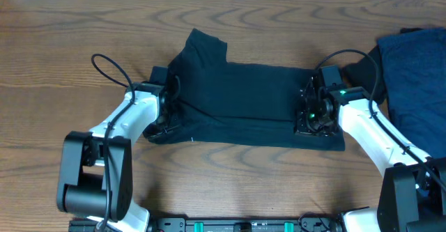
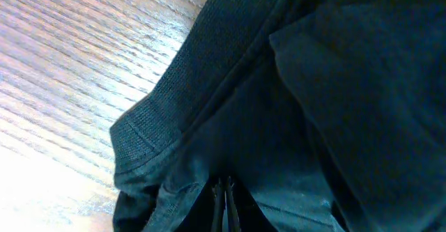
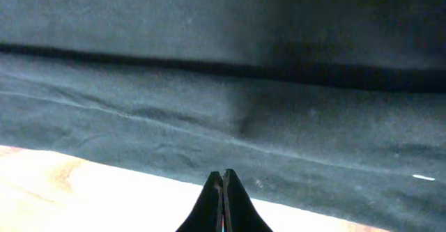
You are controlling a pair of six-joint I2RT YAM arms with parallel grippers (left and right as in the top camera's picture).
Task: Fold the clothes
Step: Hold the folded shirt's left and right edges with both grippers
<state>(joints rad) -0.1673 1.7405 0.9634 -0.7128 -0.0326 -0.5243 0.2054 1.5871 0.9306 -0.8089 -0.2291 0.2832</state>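
T-shirt (image 1: 244,99) spanned end to end for folding.
Left claw (image 2: 224,198) and right claw (image 3: 223,182) sit closed at opposite ends, likely tensioning it; pinch unconfirmed.

The T-shirt (image 1: 244,99) was a plain, very dark teal-black with no print (close up, its sleeve hem showed a fine ribbed weave in greyer teal). A second garment (image 1: 418,72) was a lighter navy blue. The bench (image 1: 63,37) was mid-brown with darker, swirling wood grain. The left arm (image 1: 125,117) and right arm (image 1: 366,127) were white with black joints and black cables (image 1: 108,68). A small green light (image 1: 343,91) glowed on the right one.
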